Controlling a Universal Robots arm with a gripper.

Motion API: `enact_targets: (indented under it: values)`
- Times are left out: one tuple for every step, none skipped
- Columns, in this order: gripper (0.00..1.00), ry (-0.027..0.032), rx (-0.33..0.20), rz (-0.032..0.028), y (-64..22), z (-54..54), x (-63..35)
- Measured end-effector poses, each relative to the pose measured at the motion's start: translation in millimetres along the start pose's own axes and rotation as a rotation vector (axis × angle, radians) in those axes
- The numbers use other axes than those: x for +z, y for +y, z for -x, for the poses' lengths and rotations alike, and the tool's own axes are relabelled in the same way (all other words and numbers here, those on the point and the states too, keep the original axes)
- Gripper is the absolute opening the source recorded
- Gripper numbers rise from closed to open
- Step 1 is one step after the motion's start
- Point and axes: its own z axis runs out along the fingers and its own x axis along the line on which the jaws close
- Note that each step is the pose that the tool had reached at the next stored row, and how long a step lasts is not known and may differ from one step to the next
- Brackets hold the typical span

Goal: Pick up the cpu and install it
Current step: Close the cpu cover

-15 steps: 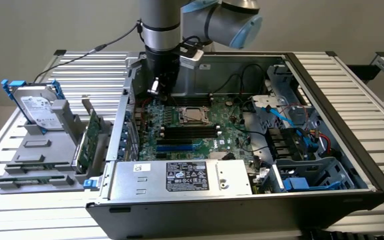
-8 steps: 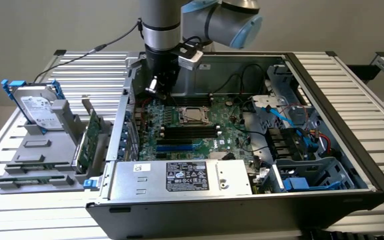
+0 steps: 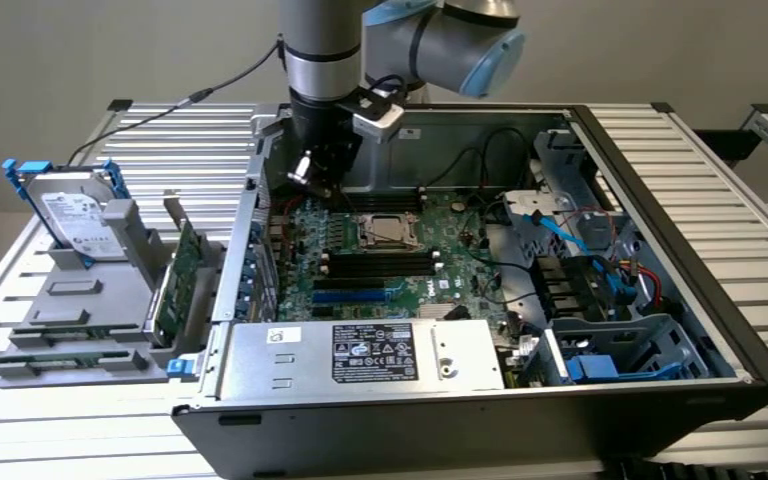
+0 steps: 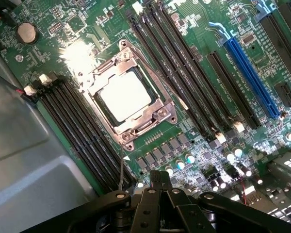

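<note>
One dull silver square, the cpu (image 4: 122, 94), lies flat in its socket on the green motherboard (image 4: 200, 28), ringed by a shiny metal frame (image 4: 166, 114). Your gripper (image 4: 155, 180) hangs above the board just beside the socket, its black fingers pressed together and holding nothing. By my judgement, the placing step is done or nearly so. Any move from here calls for clearance from the long black memory slots (image 4: 184, 73) and the smooth grey case wall (image 4: 34, 160).
</note>
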Motion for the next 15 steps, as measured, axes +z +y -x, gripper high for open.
enact_targets:
  values:
    - [0.11, 0.0019, 0.01, -0.0023, -0.1, 0.1, -0.1]
    - [0.11, 0.0039, 0.02, -0.0045, -0.2, 0.1, -0.2]
    - [0.11, 0.0062, 0.03, -0.007, -0.3, 0.2, -0.4]
    - [0.11, 0.0085, 0.04, -0.0093, -0.4, 0.2, -0.5]
    - [0.11, 0.0109, 0.05, -0.0115, -0.5, 0.3, -0.6]
    - [0.11, 0.0132, 0.06, -0.0138, -0.7, 0.4, -0.7]
    - [0.11, 0.0157, 0.07, -0.016, -0.8, 0.5, -0.7]
    - [0.11, 0.0182, 0.08, -0.0179, -1.0, 0.6, -0.8]
    - [0.11, 0.0209, 0.091, -0.02, -1.2, 0.8, -0.8]
    - [0.11, 0.0233, 0.101, -0.022, -1.4, 0.9, -0.9]
    - [0.11, 0.0256, 0.11, -0.0241, -1.6, 1.0, -0.9]
    - [0.11, 0.0279, 0.119, -0.0262, -1.8, 1.2, -1.0]
    - [0.11, 0.0302, 0.128, -0.0283, -2.0, 1.3, -1.0]
    - [0.11, 0.0326, 0.138, -0.0302, -2.2, 1.5, -1.1]
    - [0.11, 0.0351, 0.147, -0.0321, -2.4, 1.6, -1.0]
